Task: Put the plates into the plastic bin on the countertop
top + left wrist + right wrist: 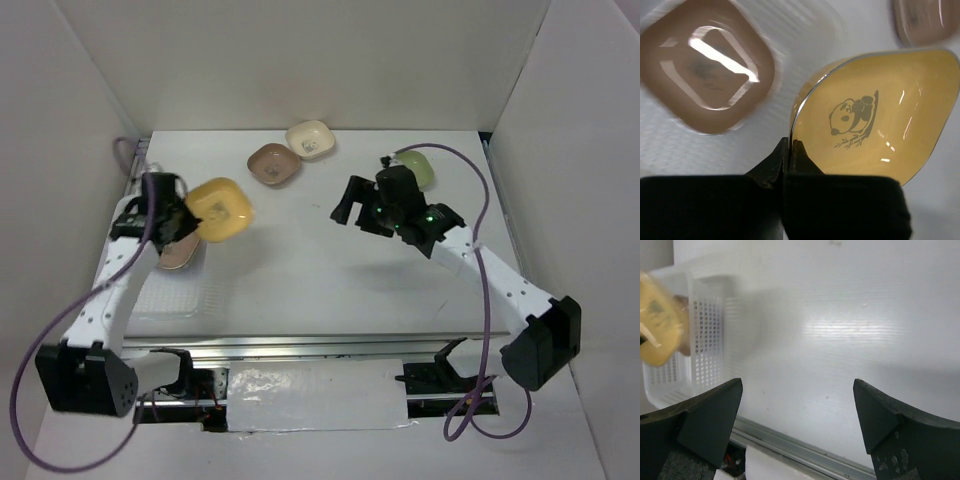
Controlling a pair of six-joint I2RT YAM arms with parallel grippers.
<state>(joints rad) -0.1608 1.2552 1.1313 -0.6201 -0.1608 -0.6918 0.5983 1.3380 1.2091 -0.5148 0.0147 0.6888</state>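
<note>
My left gripper (188, 216) is shut on the rim of a yellow plate (220, 208) and holds it tilted above the plastic bin (175, 290) at the left. In the left wrist view the yellow plate (875, 120) shows a panda print, and my left gripper (790, 145) pinches its edge. A brown plate (707, 67) lies in the bin below. A brown plate (273, 164), a cream plate (310, 139) and a green plate (420, 168) rest on the countertop (330, 270). My right gripper (348, 210) is open and empty above the countertop's middle.
White walls stand around the countertop. A metal rail (805, 452) runs along the near edge. The right wrist view shows the bin (695, 350) and the yellow plate (657, 330) at its left. Another brown plate (925, 20) shows top right in the left wrist view.
</note>
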